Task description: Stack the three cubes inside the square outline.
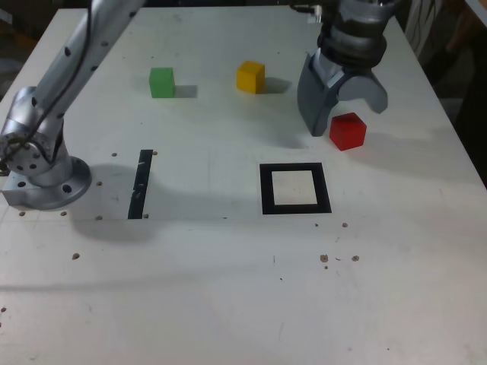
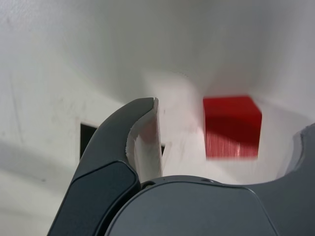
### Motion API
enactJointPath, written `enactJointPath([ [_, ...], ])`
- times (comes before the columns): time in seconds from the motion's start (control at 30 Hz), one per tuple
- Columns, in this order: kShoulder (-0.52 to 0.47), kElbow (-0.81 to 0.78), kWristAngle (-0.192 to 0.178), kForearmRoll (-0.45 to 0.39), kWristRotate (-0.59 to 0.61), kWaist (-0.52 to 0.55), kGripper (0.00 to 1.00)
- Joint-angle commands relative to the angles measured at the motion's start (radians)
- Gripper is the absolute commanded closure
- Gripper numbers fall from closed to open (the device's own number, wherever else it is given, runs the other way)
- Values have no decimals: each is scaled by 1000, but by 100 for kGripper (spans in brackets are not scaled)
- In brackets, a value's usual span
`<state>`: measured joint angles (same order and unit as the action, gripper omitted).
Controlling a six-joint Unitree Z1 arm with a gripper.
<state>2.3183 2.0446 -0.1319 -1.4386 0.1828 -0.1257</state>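
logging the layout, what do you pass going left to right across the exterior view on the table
arm base → black tape strip → green cube → yellow cube → square outline → red cube. The gripper, jaws open, overlaps the outline and red cube, so it is left out.

The arm's round base (image 1: 47, 181) sits at the left edge of the exterior view, its silver links running up out of the top of frame. At upper right the gripper (image 1: 344, 110) points down, grey jaws spread apart, nothing clamped between them.
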Motion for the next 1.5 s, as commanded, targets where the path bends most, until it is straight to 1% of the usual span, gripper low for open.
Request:
enactJointPath([
  [0.0, 18, 15, -6, 3, 3, -15, 9],
  [0.07, 37, 29, -9, 3, 3, -22, 10],
  [0.2, 72, 67, -2, 4, 5, -19, 13],
  [0.37, 93, 89, 16, 3, 10, -13, 17],
  [0.43, 101, 95, 25, 2, 14, -11, 21],
  [0.5, 106, 100, 29, 2, 17, -10, 27],
  [0.67, 107, 114, 29, 3, 23, -7, 49],
  [0.77, 110, 121, 30, 4, 24, -6, 58],
  [0.83, 113, 124, 26, 6, 24, -4, 61],
  [0.97, 116, 123, 19, 13, 24, 0, 62],
  [1.03, 119, 120, 21, 24, 23, 0, 64],
  [1.2, 119, 126, 33, 52, 22, 1, 79],
  [1.27, 118, 131, 35, 56, 21, 1, 84],
  [1.47, 103, 152, 53, 43, -4, 9, 85],
])
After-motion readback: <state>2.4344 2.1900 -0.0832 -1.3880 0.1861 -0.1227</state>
